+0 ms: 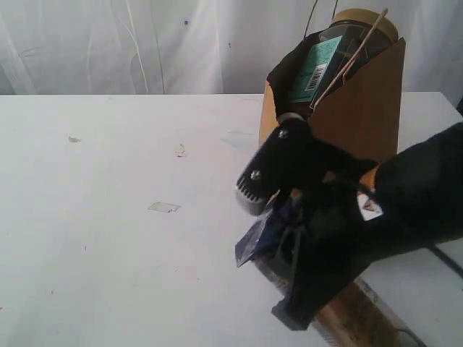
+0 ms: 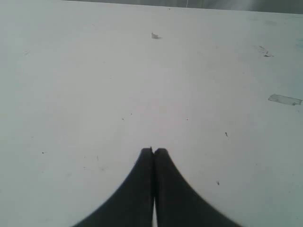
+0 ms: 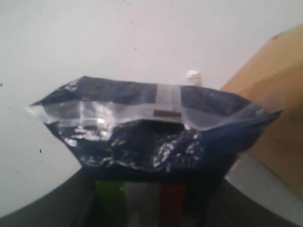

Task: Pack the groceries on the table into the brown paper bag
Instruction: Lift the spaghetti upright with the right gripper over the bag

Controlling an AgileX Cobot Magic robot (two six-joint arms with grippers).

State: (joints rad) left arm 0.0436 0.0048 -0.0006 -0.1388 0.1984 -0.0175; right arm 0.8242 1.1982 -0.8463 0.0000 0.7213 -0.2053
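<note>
The brown paper bag [image 1: 362, 108] stands on the white table [image 1: 108, 217] at the back right. A clear jar with a gold lid and teal label [image 1: 340, 43] sticks out of its top. In front of the bag my right gripper [image 1: 286, 238] is shut on the long spaghetti packet [image 1: 253, 246] and holds it off the table. The right wrist view shows the packet's dark blue end [image 3: 142, 132] between the jaws of the right gripper [image 3: 151, 203], with the bag [image 3: 279, 109] close beside it. My left gripper [image 2: 154, 151] is shut and empty over bare table [image 2: 142, 71]. No other groceries show.
A clear tape scrap [image 1: 164, 207] and small crumbs [image 1: 179, 150] lie on the left half of the table; the left wrist view also shows the scrap [image 2: 285, 99]. A white curtain hangs behind. A small white bit [image 3: 192, 74] lies beyond the packet.
</note>
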